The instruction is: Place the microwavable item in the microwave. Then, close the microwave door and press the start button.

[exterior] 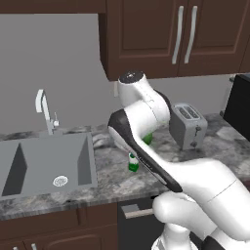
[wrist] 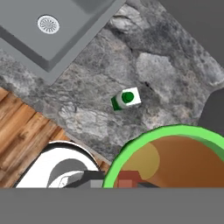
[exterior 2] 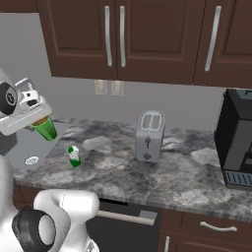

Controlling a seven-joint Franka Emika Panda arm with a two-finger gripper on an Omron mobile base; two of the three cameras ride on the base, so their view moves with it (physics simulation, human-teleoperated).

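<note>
In the hand view the green cup (wrist: 175, 153) sits closest to the lens, its bright rim and brown liquid crowding the lower right of the frame, which suggests the gripper (exterior 2: 38, 118) is clamped on it just below the camera. The right base view agrees: at the left edge the cup hangs under the hand, clear of the granite counter (exterior 2: 118, 172), held roughly upright, probably so the liquid stays in.

Below it, near the middle of the hand view, the small white carton (wrist: 126, 99) with the green cap stands alone on the stone, left behind because it is not the item to heat. The sink (wrist: 52, 30) takes the upper left.

Farther back in the right base view, the toaster (exterior 2: 149, 136) stands at centre. At the right edge a black appliance (exterior 2: 237, 142) rises, likely a coffee machine, with a slotted drip tray at its base.
</note>
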